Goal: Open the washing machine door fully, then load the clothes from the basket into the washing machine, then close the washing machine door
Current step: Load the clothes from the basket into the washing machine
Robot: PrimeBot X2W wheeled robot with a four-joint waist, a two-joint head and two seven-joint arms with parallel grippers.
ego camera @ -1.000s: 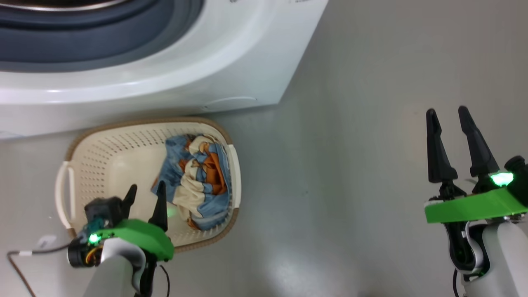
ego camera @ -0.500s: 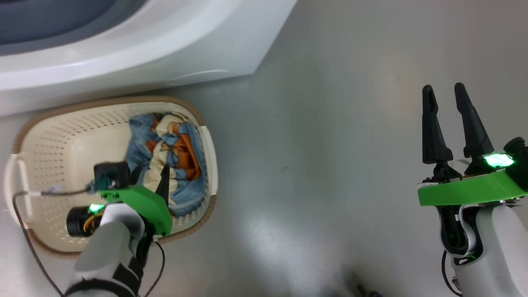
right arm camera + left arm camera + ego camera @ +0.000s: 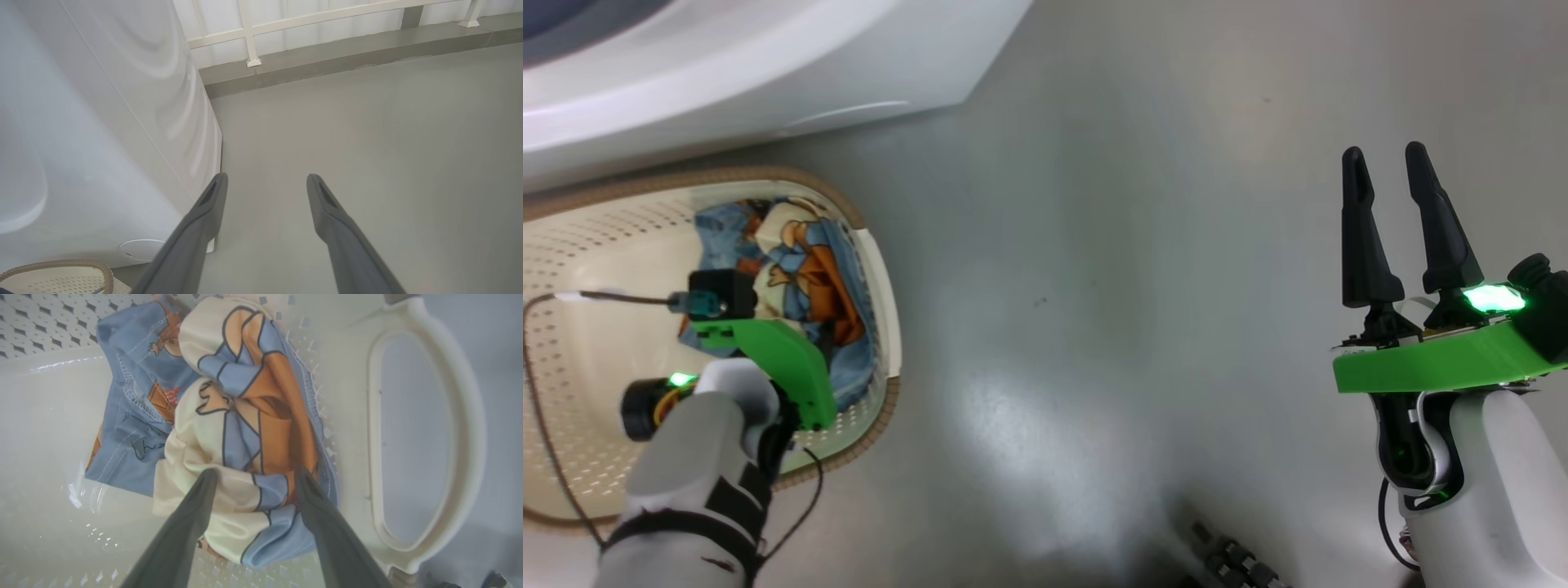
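Note:
The cream basket [image 3: 883, 269] stands on the floor against the white washing machine [image 3: 768, 73]. The clothes [image 3: 805, 261], light-blue fabric with cream and orange patches, lie bunched against its right wall. My left gripper [image 3: 256, 473] is down inside the basket [image 3: 425, 428], open. Its two fingertips straddle a cream and blue fold of the clothes [image 3: 245, 416], at the cloth's surface. My right gripper [image 3: 1386, 151] hangs open over bare floor far to the right, with nothing between its fingers. The washing machine door is out of view.
Grey floor spreads between the basket and my right arm. In the right wrist view my right gripper [image 3: 266, 176] points past the washer's side [image 3: 102, 143] toward a white railing [image 3: 253, 61] and a low ledge. A dark part of my base [image 3: 1233, 563] shows at the bottom edge.
The head camera has swung, shifting the whole picture up and left. My left gripper has dropped from the basket's near rim down onto the clothes. The right gripper stays open.

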